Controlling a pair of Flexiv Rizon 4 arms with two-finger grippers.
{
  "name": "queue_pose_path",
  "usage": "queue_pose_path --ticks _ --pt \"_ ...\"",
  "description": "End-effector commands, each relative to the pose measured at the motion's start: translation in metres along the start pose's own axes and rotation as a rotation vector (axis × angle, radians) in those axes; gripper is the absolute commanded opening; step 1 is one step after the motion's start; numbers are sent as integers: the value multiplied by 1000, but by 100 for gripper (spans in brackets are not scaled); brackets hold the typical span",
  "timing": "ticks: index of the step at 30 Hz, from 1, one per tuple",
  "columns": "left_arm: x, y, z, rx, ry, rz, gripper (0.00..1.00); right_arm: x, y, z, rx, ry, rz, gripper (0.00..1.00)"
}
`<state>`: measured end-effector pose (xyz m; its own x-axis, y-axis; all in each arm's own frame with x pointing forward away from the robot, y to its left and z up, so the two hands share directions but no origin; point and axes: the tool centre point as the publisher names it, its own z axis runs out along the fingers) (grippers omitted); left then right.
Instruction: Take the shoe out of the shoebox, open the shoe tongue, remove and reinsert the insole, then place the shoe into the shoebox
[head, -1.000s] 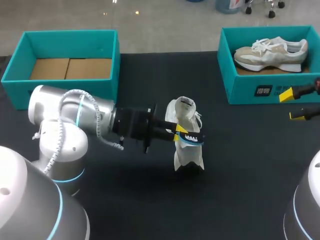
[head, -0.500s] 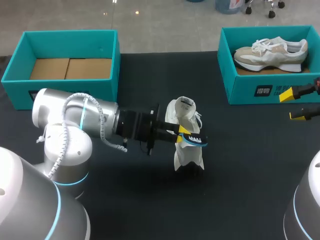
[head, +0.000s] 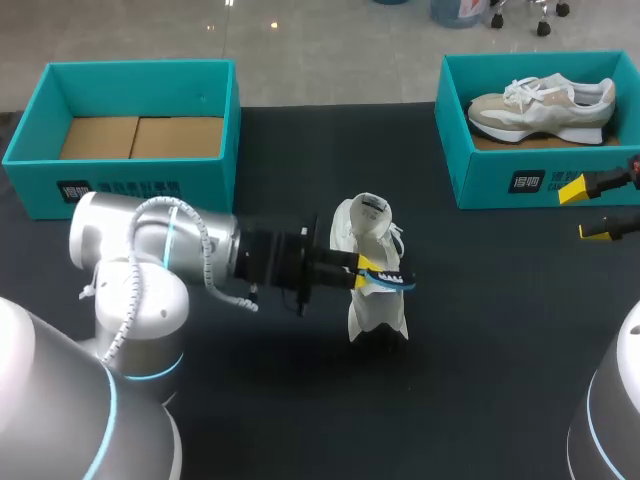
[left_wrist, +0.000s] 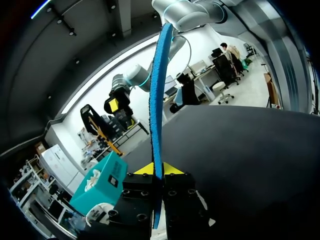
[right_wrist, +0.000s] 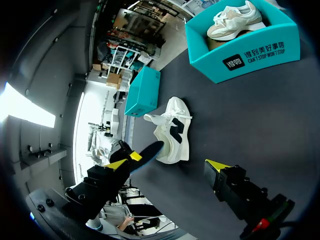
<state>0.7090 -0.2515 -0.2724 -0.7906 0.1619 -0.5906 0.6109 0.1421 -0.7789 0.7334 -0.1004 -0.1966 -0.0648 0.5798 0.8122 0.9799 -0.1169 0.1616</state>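
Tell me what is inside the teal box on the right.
A beige sneaker lies in the box on brown cardboard. The near wall hides the floor in front of it.

The left arm (head: 140, 245) has glossy silver-white rounded joints ringed with cyan light, a coiled white cable (head: 205, 245) and a black wrist (head: 275, 260). The left gripper (left_wrist: 159, 170) and right gripper (head: 583, 210) are black with yellow tips. Screw heads dot the left one's body.
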Motion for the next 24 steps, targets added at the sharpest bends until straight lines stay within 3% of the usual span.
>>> queue_pose_path --ticks 1,24 --pt "3 1 8 4 -13 4 0 1 -1 0 0 -3 2 100" --pt "6 36 7 -36 -26 -49 0 1 -1 0 0 -3 2 100"
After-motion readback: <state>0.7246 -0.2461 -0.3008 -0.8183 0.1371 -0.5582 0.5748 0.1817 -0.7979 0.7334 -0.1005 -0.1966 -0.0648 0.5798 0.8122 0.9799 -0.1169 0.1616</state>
